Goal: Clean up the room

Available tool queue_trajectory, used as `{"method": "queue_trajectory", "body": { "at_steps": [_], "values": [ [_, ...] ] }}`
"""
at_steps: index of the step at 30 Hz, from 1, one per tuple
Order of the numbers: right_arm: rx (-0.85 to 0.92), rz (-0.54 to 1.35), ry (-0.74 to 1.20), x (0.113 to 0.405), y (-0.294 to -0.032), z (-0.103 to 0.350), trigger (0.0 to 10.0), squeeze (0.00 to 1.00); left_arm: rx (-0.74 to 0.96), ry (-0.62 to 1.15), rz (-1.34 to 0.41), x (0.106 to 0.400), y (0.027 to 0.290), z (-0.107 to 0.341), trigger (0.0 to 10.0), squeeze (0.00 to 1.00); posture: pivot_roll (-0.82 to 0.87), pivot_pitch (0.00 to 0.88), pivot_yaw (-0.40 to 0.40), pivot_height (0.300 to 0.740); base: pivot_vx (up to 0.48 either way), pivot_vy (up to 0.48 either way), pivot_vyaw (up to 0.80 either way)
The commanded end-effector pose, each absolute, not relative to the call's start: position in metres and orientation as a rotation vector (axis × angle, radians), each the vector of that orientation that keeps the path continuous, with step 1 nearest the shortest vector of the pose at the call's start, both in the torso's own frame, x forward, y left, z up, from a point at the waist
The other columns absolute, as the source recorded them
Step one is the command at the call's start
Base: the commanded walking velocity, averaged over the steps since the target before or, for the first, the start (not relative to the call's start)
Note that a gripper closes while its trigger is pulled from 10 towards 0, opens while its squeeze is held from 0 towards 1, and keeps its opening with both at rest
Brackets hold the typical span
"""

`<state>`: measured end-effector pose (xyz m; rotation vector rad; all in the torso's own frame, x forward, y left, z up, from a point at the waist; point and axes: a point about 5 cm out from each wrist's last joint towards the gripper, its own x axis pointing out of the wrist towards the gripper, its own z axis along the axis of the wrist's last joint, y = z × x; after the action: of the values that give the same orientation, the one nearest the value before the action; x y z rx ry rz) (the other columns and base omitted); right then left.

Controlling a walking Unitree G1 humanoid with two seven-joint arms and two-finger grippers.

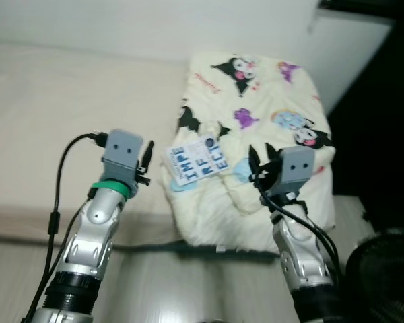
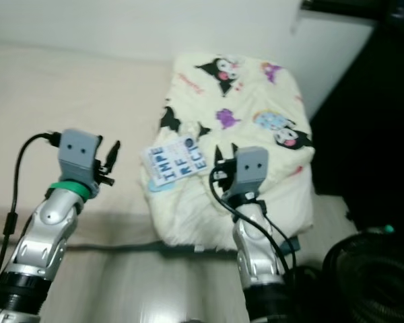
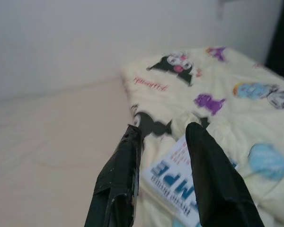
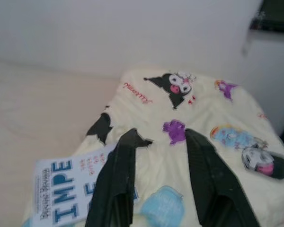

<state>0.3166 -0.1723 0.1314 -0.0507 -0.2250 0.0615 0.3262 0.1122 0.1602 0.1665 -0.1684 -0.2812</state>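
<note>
The book [image 1: 197,163] lies tilted on a folded blanket [image 1: 269,101] on the bed [image 1: 54,121], between both tools. In the wrist views, each tool is spread and empty; the left tool [image 3: 165,179] seems nearer.

The bare beige mattress [image 1: 47,128] lies open to the left, while the folded cartoon-print blanket [image 1: 269,108] with a book [image 1: 196,163] on it fills the right, hemmed by the white wall [image 1: 155,27] behind.
</note>
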Motion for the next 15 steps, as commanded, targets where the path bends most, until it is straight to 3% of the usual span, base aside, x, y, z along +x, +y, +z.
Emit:
{"method": "queue_trajectory", "body": {
  "at_steps": [1,15],
  "values": [
    [-0.037,0.09,-0.236,0.3182,-0.1612,0.1339,10.0,0.0,0.18,-0.146,-0.242,0.3254,0.1254,0.155,10.0,0.0,0.03,0.012,0.008,0.74,0.319,0.0,0.0],
    [-0.037,0.092,-0.231,0.318,-0.1612,0.1326,10.0,0.0,0.171,-0.136,-0.233,0.3263,0.126,0.1539,10.0,0.0,0.03,0.013,0.009,0.74,0.023,0.0,0.0]
  ]
}}
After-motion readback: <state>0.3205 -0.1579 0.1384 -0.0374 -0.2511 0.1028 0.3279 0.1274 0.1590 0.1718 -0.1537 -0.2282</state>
